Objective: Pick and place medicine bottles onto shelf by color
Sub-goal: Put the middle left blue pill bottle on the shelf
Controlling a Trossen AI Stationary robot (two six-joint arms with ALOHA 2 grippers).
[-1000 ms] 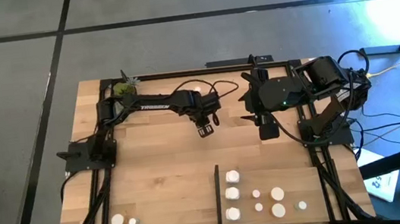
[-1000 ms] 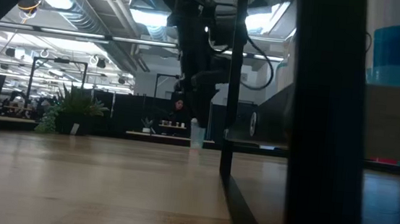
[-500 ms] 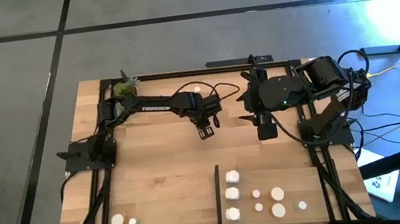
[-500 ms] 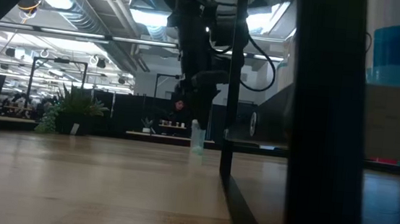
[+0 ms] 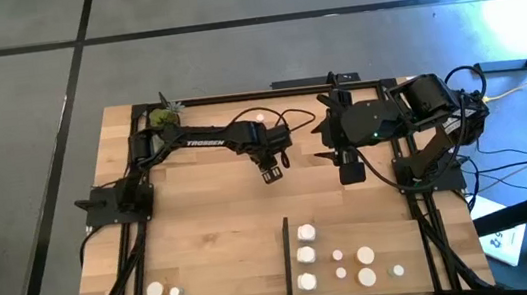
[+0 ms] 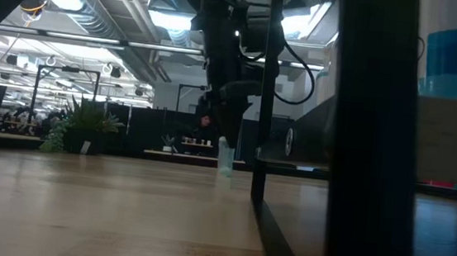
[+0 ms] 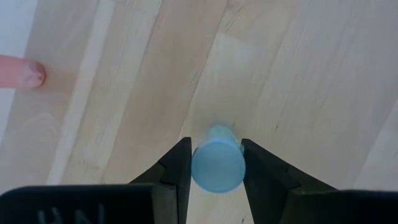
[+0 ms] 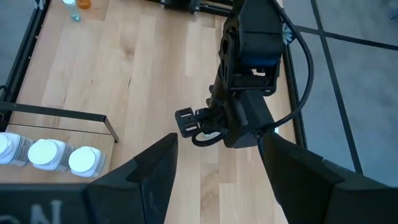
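1. One pale blue-capped bottle point(image 7: 217, 165) sits between the two fingers of the left hand point(image 5: 270, 172), pinched at its sides just under the cap. The left wrist view looks straight down on the round cap, so the bottle's long axis runs vertical, cap up, base toward the counter point(image 5: 213, 224). In the low view the bottle point(image 6: 225, 157) hangs upright beneath the hand, at or just above the wood; contact cannot be told.

2. From the held bottle, the shelf point(image 5: 393, 217) lies toward the near right of the counter, past its thin black upright strip point(image 5: 287, 258). The relation the coming move turns on, as I judge it, is that of the bottle's base to the wood beneath: the left hand must release the bottle where it is, keeping it upright.

3. Seven or so bottles already stand on the shelf: three larger white ones point(image 5: 306, 255) in a column just beside the strip, smaller ones farther right. Two more bottles, one orange and one pale blue, wait at the near left corner, well apart from the shelf.

4. The right hand point(image 5: 350, 171) hovers over the far middle of the counter, fingers spread and holding nothing. It is somewhat nearer the shelf than the left.
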